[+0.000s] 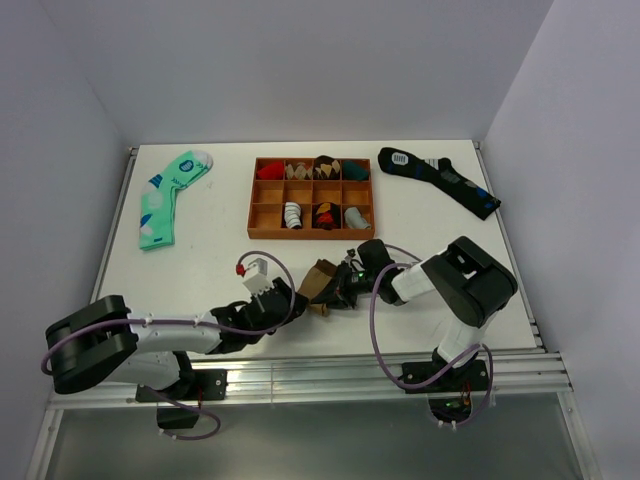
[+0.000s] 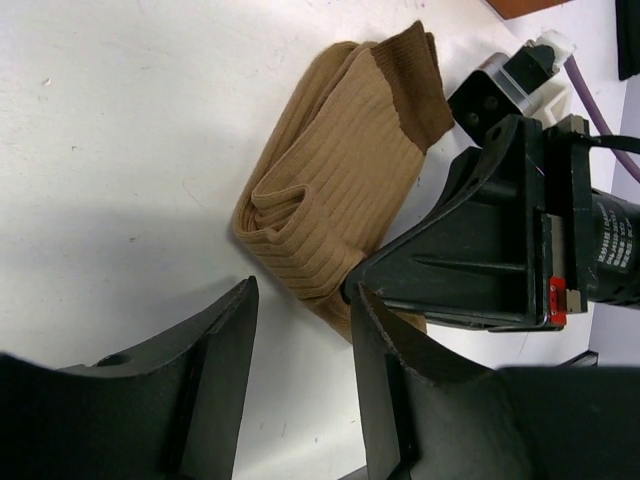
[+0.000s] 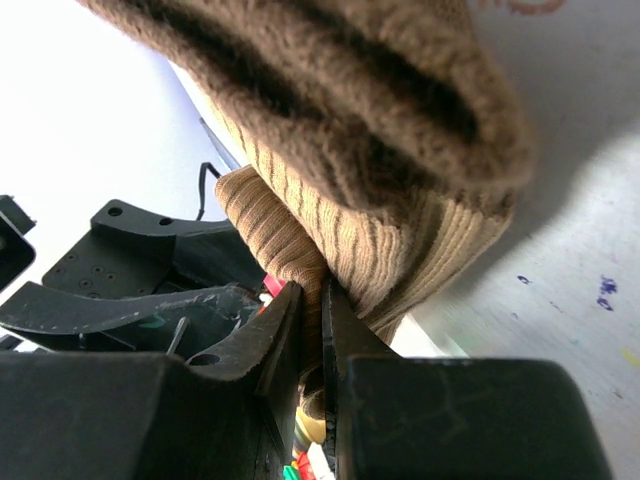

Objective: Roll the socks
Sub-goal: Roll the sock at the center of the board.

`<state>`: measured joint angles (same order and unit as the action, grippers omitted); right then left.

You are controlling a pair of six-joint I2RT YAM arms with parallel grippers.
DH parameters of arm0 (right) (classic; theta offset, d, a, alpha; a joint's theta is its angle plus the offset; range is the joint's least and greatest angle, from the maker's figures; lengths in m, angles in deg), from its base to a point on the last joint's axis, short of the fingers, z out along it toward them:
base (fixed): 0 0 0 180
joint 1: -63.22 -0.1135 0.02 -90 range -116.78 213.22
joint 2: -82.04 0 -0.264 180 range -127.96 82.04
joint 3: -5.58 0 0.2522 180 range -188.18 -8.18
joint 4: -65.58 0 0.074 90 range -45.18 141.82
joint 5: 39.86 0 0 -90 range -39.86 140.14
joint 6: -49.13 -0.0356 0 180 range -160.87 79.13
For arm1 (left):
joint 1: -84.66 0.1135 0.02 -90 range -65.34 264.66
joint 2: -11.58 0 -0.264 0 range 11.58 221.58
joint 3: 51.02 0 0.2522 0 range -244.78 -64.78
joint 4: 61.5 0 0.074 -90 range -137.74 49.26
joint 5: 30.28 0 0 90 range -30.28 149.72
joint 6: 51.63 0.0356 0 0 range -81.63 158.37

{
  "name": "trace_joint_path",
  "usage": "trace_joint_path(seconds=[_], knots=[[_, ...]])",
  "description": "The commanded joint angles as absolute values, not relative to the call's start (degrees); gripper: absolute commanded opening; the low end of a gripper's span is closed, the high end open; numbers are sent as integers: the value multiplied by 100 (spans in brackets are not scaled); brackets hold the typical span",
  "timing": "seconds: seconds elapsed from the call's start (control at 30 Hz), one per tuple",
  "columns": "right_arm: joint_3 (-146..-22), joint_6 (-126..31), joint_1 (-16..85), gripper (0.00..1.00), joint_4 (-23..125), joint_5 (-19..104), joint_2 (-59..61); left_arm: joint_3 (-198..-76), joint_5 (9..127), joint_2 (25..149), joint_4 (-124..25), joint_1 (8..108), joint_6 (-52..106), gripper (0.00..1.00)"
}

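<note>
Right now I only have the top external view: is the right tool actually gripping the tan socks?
Observer: Yes; the right wrist view shows the right tool pinched shut on a fold of the socks.
Operator: And the left tool?
Observer: Its jaws stand apart with nothing between them, short of the fabric.
Operator: Rolled yet?
Observer: Only loosely folded; the darker cuff sticks out free.

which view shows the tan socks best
The left wrist view: the socks lie nearly whole, folds and darker cuff sharp. The right wrist view gives only a blurred close-up of fabric pinched between the right fingers; the top view shows just a small brown bundle.
</note>
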<state>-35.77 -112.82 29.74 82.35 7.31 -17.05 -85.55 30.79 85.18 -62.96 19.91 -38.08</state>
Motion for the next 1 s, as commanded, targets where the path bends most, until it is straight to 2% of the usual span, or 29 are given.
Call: trace_joint_path(seconds=[0.0, 0.17, 0.43, 0.97], knots=[[-3490, -11523, 3017, 2, 8302, 804, -1639, -8746, 2843, 8567, -6048, 1953, -4126, 48], [-3349, -11725, 3017, 1, 8697, 857, -1718, -8271, 2957, 8304, -6321, 1962, -4784, 52], [-3112, -11962, 3017, 1, 9155, 953, -1727, -8482, 2975, 8663, -6058, 1971, -5312, 55], [-2910, -12050, 3017, 0, 9445, 936, -1736, -8570, 2834, 8532, -5960, 2295, -5137, 56]])
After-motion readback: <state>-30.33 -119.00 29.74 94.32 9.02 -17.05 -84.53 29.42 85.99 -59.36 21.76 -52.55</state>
